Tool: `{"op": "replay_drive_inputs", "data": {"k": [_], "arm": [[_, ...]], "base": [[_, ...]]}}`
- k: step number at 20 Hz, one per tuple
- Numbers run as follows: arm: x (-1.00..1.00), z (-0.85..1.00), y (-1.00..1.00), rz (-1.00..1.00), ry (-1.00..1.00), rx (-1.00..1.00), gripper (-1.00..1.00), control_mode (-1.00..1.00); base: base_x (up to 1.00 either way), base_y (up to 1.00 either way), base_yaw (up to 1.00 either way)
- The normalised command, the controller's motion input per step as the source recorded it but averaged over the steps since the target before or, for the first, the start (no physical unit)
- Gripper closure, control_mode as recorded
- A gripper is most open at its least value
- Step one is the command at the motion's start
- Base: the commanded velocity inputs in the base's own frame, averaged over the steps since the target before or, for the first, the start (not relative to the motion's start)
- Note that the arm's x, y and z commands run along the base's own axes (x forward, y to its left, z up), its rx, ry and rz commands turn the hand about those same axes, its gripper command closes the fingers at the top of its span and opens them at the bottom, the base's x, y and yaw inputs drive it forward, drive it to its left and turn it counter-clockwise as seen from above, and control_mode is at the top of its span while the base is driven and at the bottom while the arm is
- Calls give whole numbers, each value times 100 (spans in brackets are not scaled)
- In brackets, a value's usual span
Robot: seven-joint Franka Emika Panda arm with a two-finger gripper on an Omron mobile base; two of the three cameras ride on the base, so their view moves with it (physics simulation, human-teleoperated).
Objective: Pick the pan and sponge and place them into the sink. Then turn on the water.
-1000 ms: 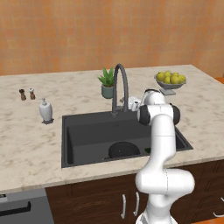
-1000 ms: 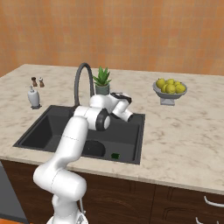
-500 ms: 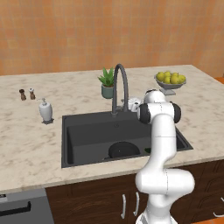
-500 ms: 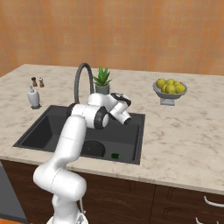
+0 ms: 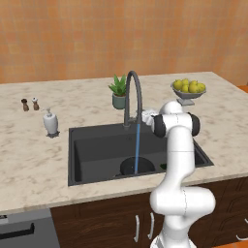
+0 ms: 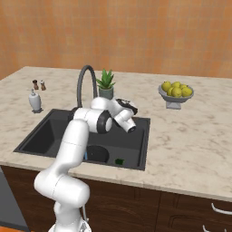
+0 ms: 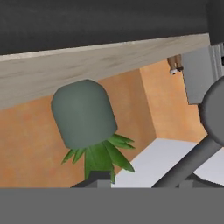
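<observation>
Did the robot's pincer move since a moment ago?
Cannot tell. In the left base view the pincer sits beside the faucet, about where it was. Any shift is too small to see.

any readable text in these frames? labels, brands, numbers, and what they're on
None. No text, label, brand or number can be read on the soap dispenser, the faucet, the fruit bowl, the plant pot, the shakers or the sink.

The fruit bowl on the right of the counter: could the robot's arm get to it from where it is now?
Probably yes. The fruit bowl stands alone on bare counter, with nothing between it and the end effector, which sits by the faucet beside the sink. Whether the arm stretches that far is uncertain.
</observation>
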Motion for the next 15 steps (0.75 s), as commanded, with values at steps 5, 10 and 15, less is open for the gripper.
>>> {"op": "replay_drive_inputs", "data": {"k": [5, 10, 15], "arm": [[0, -47, -71, -8, 3, 0, 100, -100], [0, -11, -9, -1, 0, 0, 100, -100], [0, 0, 0, 0, 0, 0, 100, -100]], "base": [[0, 0, 0], [0, 0, 0], [0, 0, 0]]}}
